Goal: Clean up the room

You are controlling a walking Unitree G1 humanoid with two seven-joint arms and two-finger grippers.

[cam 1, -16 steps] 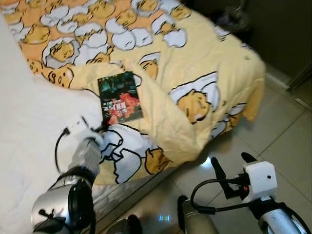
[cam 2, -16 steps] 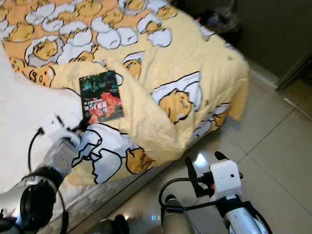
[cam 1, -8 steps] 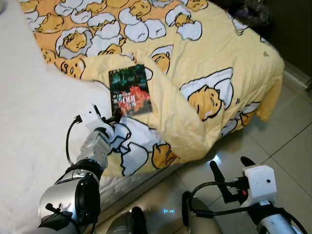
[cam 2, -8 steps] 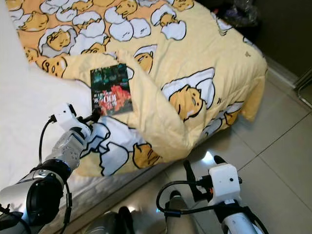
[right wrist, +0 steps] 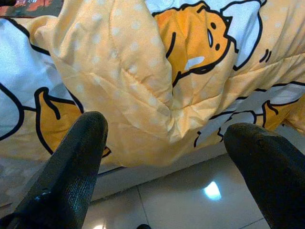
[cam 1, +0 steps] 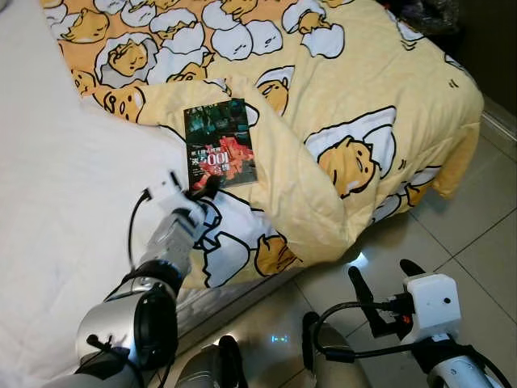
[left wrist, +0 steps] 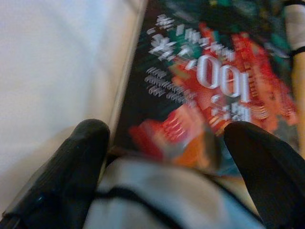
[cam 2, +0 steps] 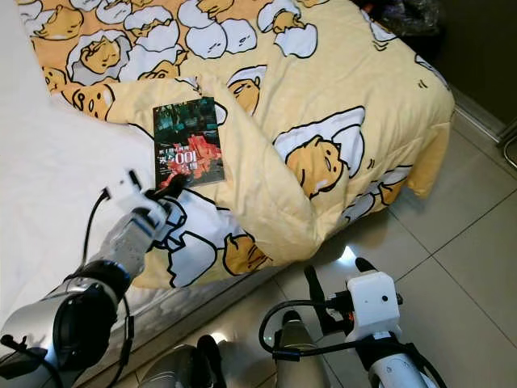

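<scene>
Black-fingered left gripper [cam 1: 203, 188] advanced, now at book [cam 1: 219, 145] edge.

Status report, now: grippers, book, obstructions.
Left gripper open at the book's near edge, not gripping. Right gripper open, idle above the floor. Book flat on the bed; quilt fold beside it.

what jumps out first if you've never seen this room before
The yellow cartoon-egg quilt takes the eye first, rumpled across the bed and drooping over its corner toward the tiled floor. On it lies a dark book with a red cover picture, and the left gripper reaches to the book's near edge, fingers spread. The right gripper hangs open over the floor.
</scene>
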